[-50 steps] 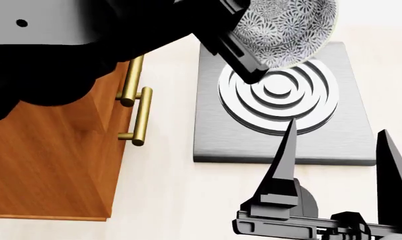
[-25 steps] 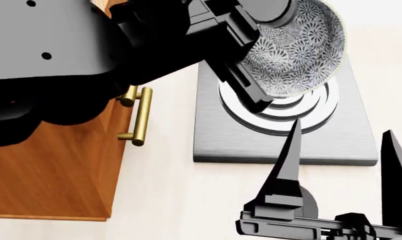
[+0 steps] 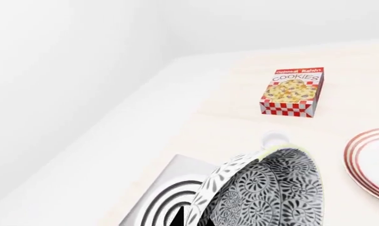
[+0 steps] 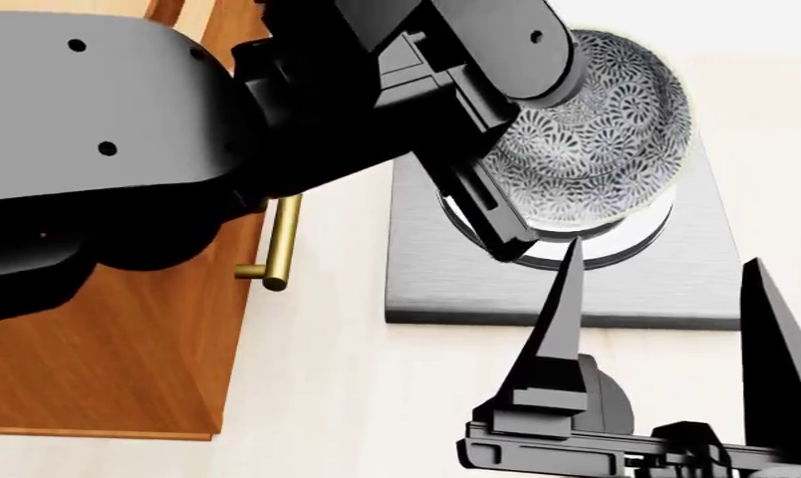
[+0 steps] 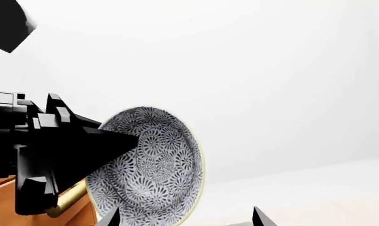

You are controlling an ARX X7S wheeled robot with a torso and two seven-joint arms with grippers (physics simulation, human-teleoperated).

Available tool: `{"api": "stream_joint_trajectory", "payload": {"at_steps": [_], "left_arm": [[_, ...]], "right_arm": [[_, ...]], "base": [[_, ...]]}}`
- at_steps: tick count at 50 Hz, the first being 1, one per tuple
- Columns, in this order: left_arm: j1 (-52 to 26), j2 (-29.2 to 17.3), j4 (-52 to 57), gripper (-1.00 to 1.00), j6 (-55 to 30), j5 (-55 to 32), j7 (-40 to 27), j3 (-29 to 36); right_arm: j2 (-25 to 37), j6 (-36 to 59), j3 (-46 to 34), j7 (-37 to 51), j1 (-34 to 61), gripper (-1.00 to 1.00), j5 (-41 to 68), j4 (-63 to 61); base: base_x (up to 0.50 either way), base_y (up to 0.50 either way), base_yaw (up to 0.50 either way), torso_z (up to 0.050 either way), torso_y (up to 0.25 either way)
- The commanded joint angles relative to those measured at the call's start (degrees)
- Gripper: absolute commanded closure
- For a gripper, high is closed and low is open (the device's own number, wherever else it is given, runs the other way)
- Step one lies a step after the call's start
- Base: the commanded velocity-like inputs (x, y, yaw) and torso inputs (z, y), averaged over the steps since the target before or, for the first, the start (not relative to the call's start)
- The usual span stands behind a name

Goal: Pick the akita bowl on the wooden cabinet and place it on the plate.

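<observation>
- One gripper is loaded: the left gripper is clamped on the akita bowl; the right gripper stands wide and empty.
- Over the last second the bowl has swung lower over the stove burner, clear of the wooden cabinet: transport underway.
- Only the left wrist view shows the plate, still apart, and a cookie box.

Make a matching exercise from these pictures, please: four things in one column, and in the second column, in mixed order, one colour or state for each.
Things:
1. akita bowl
2. plate
3. cookie box
4. wooden cabinet

Colour or state:
A. white with red rings at the rim
B. orange-brown, with a brass bar handle
C. held tilted in the left gripper, dark floral pattern
D. red and white checks, lying on the pale counter

Pairs: 1-C, 2-A, 3-D, 4-B
</observation>
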Motion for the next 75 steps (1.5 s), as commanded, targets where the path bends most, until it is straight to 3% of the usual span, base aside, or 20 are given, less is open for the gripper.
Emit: {"api": "stream_joint_trajectory", "payload": {"at_steps": [1,75], "left_arm": [[-0.4,-2.0,2.5,1.00,0.0,0.5,1.5,-0.1],[2.6,-8.3,13.5,1.00,0.5,-2.0,2.6,0.0]], "right_arm": [[-0.2,-0.2,-0.5,-0.2,0.2,-1.00,-0.1,0.6],[0.5,1.9,-1.1,1.8,1.1,-1.00,0.7,1.4]], "base": [[0.00,0.00,0.00,0.000,0.000],[0.00,0.00,0.00,0.000,0.000]]}}
